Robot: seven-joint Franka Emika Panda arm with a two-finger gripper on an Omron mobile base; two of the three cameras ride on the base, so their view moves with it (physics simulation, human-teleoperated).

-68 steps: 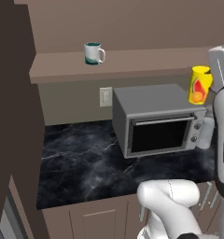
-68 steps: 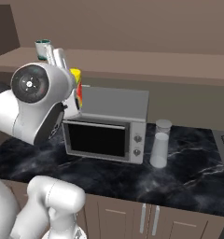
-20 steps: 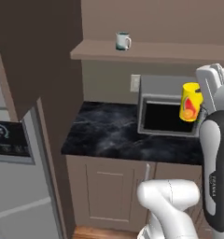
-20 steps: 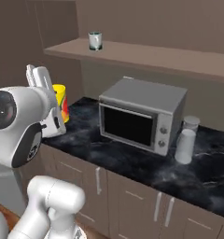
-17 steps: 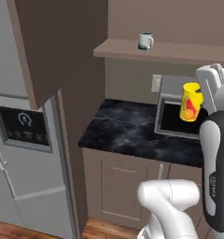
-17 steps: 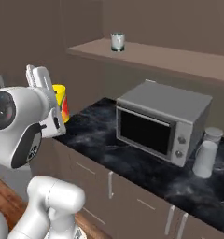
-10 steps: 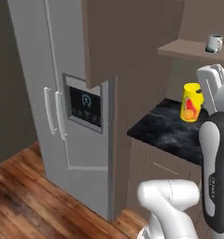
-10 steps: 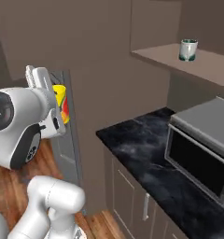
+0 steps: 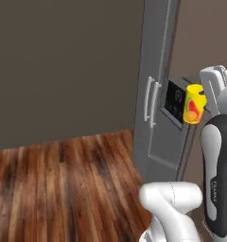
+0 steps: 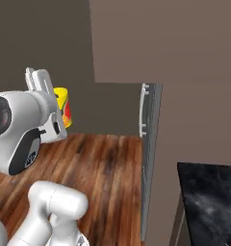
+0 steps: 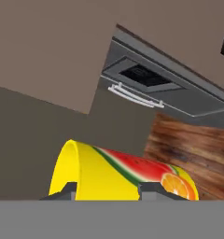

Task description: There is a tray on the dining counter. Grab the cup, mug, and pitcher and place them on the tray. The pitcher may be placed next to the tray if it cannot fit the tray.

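Between the claw's (image 11: 107,189) two dark tips sat the cup (image 11: 123,175), clamped by the handle on its side with the jaws closed partway on it. Seen from the left base view, the cup (image 9: 194,104) was carried high beside the white arm, upright, well clear of the wood floor (image 9: 63,184). It appeared rigid and smooth-walled — judged light, being empty, but likely slippery, with a handle to catch. A hold on the handle, as observed, was judged sound; a grip near the open rim would risk the cup tipping in the jaws. Beyond it stood the grey refrigerator (image 9: 162,108) with its paired handles, and further off a plain brown wall (image 9: 63,66). At the right edge of the right base view lay a corner of a black marble desk (image 10: 213,197) — neither tray nor dining desk could be noted.
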